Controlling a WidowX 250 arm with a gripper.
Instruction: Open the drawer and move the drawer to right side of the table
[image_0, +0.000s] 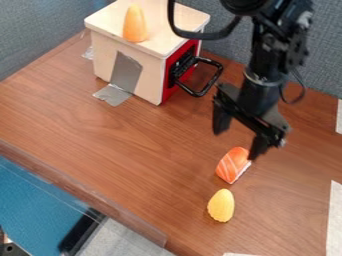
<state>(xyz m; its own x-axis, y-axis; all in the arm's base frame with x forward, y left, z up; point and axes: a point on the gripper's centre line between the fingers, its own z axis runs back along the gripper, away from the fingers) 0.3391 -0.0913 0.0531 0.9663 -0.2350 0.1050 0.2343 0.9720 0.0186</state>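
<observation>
In view, drawer (168, 91) left of hand (238, 144)

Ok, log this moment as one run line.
gripper: open, near sushi piece | drawer: looks shut | orange piece: on box top | yellow piece: on table

The picture's top edge is cutting off the black arm (264, 55), its cable (200, 35) and the back of the wooden box (127, 62), which is hiding the tabletop's (127, 155) far left corner. The handle (212, 82) and its black mount are covering part of the box's red front (187, 82), whose small details are blurring. The gripper (238, 145) is overlapping the salmon-like piece's (232, 164) upper end. Beyond the tabletop's front edge, a black item (81, 231) is blurring past recognition, and a dark device (11, 248) is running out of frame.
</observation>
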